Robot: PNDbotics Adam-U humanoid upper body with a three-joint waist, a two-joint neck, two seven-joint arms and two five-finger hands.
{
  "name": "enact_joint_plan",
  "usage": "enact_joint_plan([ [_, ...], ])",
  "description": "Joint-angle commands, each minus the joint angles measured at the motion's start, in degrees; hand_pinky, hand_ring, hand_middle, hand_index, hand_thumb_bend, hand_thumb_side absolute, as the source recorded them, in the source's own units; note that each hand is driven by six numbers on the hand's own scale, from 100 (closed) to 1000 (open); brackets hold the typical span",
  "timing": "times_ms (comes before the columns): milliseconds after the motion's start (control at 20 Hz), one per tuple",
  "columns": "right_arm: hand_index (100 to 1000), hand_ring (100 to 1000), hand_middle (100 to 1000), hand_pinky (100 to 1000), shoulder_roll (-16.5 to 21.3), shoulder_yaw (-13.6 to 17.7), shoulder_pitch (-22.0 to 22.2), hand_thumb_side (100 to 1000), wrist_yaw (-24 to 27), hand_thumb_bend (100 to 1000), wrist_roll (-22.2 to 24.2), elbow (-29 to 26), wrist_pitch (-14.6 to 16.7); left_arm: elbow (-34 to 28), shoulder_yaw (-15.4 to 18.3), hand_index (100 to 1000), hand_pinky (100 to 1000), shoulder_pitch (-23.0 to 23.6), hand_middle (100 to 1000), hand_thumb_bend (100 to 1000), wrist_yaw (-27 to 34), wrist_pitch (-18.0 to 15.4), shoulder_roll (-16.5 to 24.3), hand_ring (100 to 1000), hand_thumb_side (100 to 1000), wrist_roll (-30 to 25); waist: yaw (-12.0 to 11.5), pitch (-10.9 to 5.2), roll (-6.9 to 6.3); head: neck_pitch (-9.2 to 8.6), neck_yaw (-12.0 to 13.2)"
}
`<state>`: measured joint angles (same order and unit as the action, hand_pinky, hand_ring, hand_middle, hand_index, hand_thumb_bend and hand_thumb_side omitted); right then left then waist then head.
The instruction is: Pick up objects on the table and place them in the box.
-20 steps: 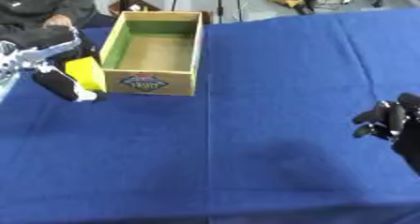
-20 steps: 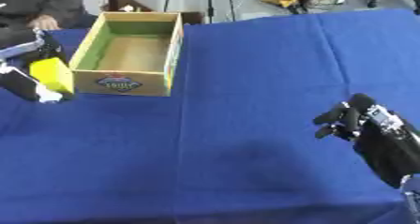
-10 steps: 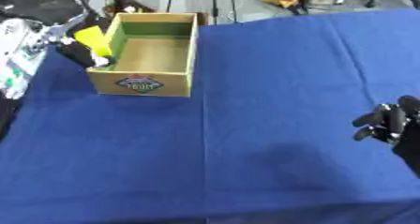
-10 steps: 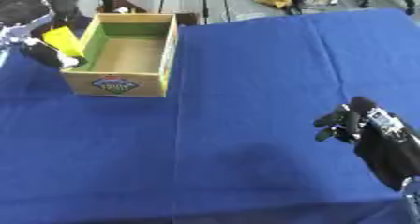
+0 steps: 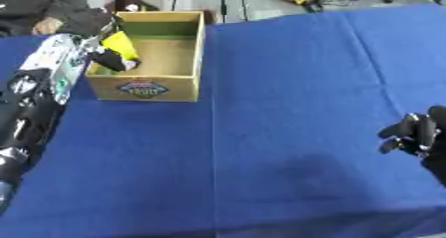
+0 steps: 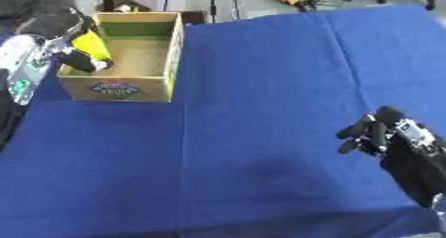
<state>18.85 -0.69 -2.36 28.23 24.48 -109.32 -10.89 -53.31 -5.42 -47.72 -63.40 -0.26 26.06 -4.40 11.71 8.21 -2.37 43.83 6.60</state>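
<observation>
Left eye view is showing a yellow object (image 5: 119, 45) sitting just over the left rim of the open cardboard box (image 5: 178, 80), at the box's near-left inner corner. The left hand (image 5: 111, 59) is gripping it, dark fingers curling round its lower end, with the object's yellow top tilting up and toward the far side. What kind of thing the object is cannot be made out beyond its colour and its thick, block-like shape.

The box is standing upright on the blue tablecloth (image 5: 278, 107), toward the far left of the table, its printed label facing the robot and its tan floor showing bare on the right side. The silver and black left forearm is running up from the lower left edge to the box's left wall.

The right hand (image 6: 373, 133) is hanging near the lower right edge, well apart from the box, its dark fingers bending inward and closing on nothing.

A crease in the cloth is running from the box's near right corner toward the near edge.
</observation>
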Motion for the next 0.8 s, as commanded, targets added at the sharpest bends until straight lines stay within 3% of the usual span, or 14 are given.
enact_joint_plan([
  [50,384,656,482,577,1.09,0.10,-0.59,590,-0.29,100,0.36,-0.53,0.16,0.98,1.04,815,570,-1.45,613,512,-0.36,-0.45,0.25,601,473,2.46,0.12,-0.58,0.23,0.26,0.30],
  [300,384,656,482,577,1.05,0.22,-0.51,590,-0.21,100,0.30,-0.49,0.22,0.15,0.62,894,745,-0.75,810,799,0.31,-2.48,0.48,807,801,5.48,-0.02,-0.69,0.33,0.29,-0.02],
  [400,384,656,482,577,1.01,0.24,-0.54,591,-0.14,100,0.28,-0.47,0.20,-1.08,0.49,899,775,-0.38,830,812,1.13,-2.81,0.69,834,846,6.50,-0.19,-0.75,0.37,0.29,-0.20],
  [550,384,656,482,577,0.92,0.42,-0.42,591,0.01,100,0.14,-0.45,0.26,-4.88,1.01,875,757,0.61,799,741,5.82,-2.11,0.90,816,839,9.59,-0.57,-0.86,0.58,0.29,-0.62],
  [700,384,656,482,577,0.87,0.63,-0.20,591,0.00,100,-0.03,-0.44,0.36,-11.69,0.98,819,687,3.00,709,574,16.61,-2.07,1.70,743,831,13.63,-1.14,-0.90,0.72,0.29,-0.99],
  [800,385,656,482,577,0.77,0.68,-0.20,591,-0.03,100,-0.10,-0.41,0.37,-17.61,0.66,779,642,5.34,649,413,26.20,-2.77,2.64,689,817,15.36,-1.60,-0.88,0.79,0.29,-1.31],
])
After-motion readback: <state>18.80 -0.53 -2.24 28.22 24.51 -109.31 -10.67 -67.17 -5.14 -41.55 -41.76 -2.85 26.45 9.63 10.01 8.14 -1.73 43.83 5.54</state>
